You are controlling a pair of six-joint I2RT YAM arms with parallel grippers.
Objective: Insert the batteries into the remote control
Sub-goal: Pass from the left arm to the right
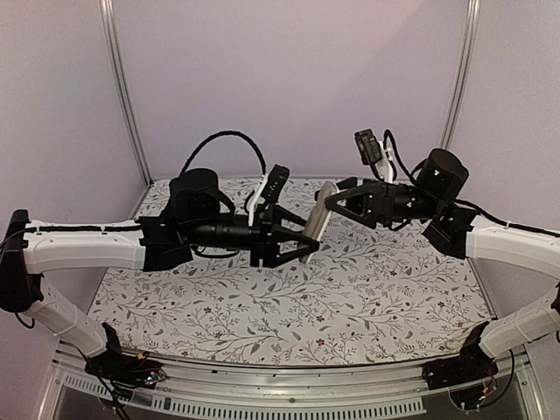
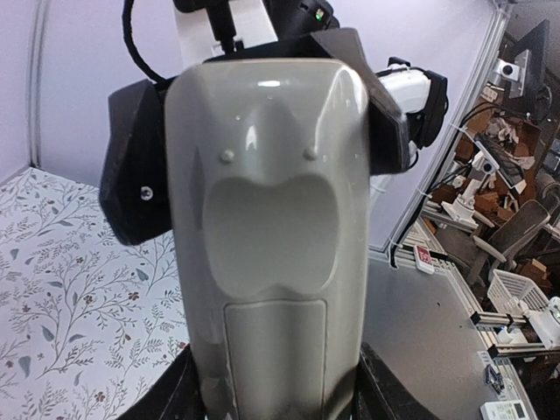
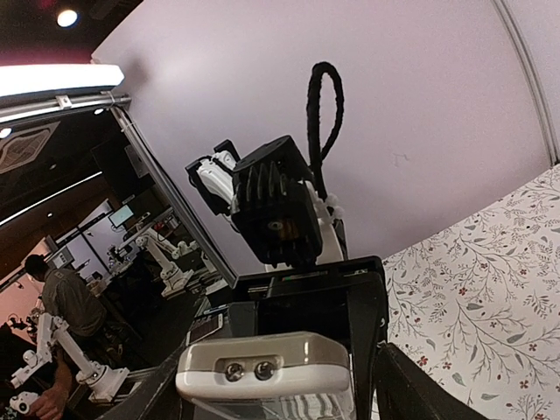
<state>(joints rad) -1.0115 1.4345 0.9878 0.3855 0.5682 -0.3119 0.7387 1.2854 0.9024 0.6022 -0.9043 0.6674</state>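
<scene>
The remote control (image 1: pixel 317 222) hangs tilted in the air above the middle of the table, held at its lower end. My left gripper (image 1: pixel 296 245) is shut on its lower end and my right gripper (image 1: pixel 338 201) is closing on its upper end. In the left wrist view its grey-beige back (image 2: pixel 267 219) fills the frame, with the cover panel (image 2: pixel 276 350) in place between my left gripper's (image 2: pixel 276 389) fingers. In the right wrist view its top end (image 3: pixel 262 367), with two small emitters, sits between my right gripper's (image 3: pixel 267 389) fingers. No batteries are in view.
The table (image 1: pixel 262 306) has a floral cloth. Purple walls stand behind and at both sides. Metal frame posts (image 1: pixel 122 87) rise at the back corners. Beyond the table's edge, the left wrist view shows a grey floor (image 2: pixel 437 332) and other equipment.
</scene>
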